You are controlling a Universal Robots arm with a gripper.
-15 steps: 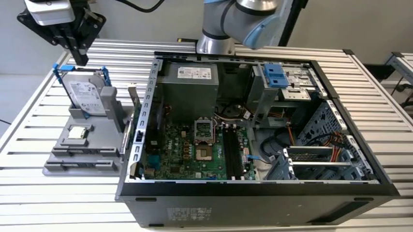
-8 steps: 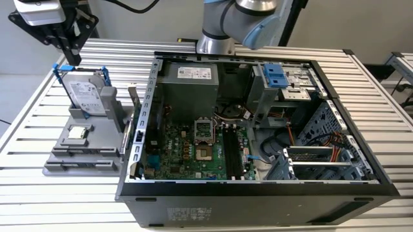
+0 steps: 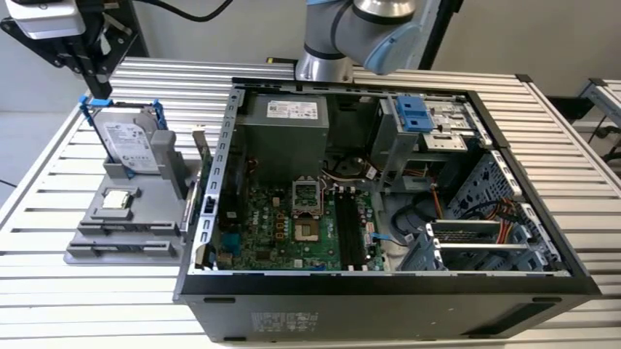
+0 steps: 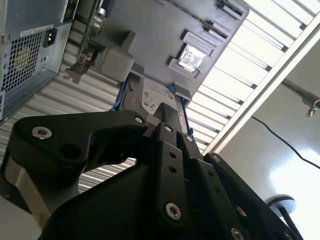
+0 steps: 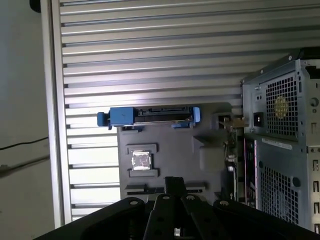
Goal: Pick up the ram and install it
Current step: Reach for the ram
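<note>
Exterior view: ram [image 3: 191,206] thin dark strip, edge-on beside gray holder [image 3: 116,233].

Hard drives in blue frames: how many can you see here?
1. The hard drive stands on edge in the gray holder, at the exterior view's left of the open computer case. More may be hidden in the case's bays.

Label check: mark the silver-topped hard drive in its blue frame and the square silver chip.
Silver-topped hard drive [image 3: 126,138]: exterior view, top plate.
Square silver chip [image 5: 141,160]: first wrist view, its centre.
</note>
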